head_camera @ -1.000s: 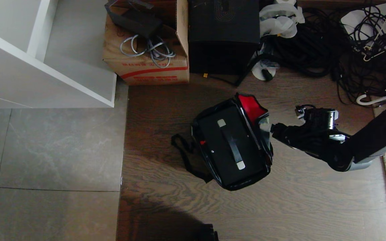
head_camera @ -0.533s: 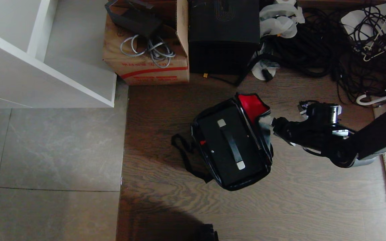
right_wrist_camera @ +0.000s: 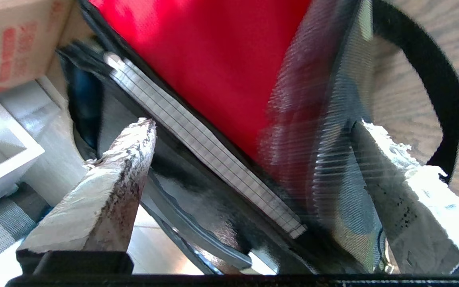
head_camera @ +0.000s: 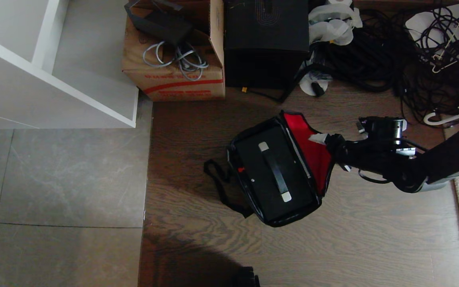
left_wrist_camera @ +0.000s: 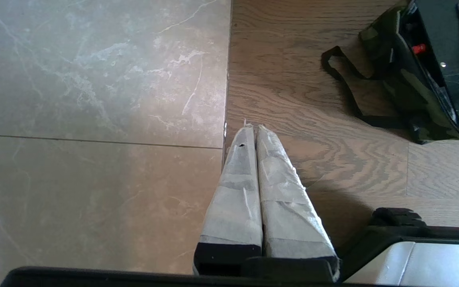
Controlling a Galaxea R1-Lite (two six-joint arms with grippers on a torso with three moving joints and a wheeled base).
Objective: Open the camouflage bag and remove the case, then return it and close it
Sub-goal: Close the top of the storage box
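In the head view, the walls of the camouflage bag (head_camera: pixel 277 217) are almost wholly hidden by the case (head_camera: pixel 275 175) seated inside it, and the fabric pattern cannot be made out there. The tips of the right gripper (head_camera: pixel 327 145) are partly masked by the raised red lid lining (head_camera: pixel 313 153). The cardboard carton (head_camera: pixel 173 79) and the taller black box (head_camera: pixel 265 40) are cut off by the upper edge. In the right wrist view, the lid's edge (right_wrist_camera: pixel 333 131) is smeared by blur. In the left wrist view, the bag is cropped at the frame's side.
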